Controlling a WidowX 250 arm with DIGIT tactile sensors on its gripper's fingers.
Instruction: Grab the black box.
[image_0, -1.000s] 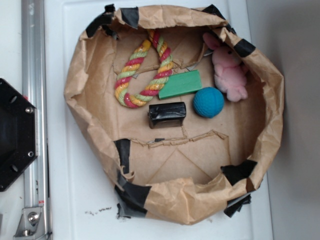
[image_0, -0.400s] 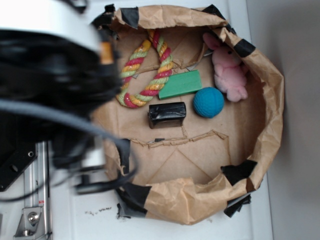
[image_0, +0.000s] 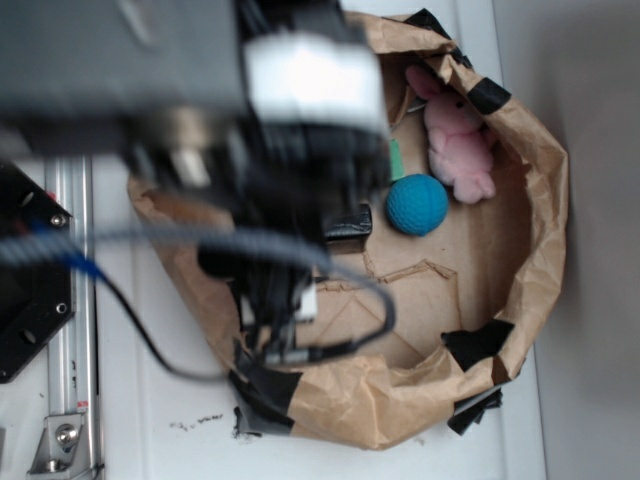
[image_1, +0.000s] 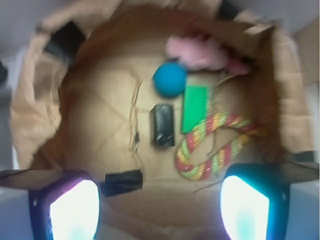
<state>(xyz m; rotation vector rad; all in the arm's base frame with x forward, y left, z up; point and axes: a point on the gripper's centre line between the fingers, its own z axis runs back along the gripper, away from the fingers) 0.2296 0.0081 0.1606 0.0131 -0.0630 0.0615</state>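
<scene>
The black box (image_1: 163, 125), likely light, stiff and tape-slick, suits pinching across its narrow sides by the wide-open tool (image_1: 159, 207).

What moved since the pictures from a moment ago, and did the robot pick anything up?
The robot arm swung in from the left and now hangs over the paper bowl, hiding the rope toy and most of the green block from the outside camera. Its end effector is open, well above the black box, holding nothing. The box, blue ball and pink bunny stayed put.
</scene>
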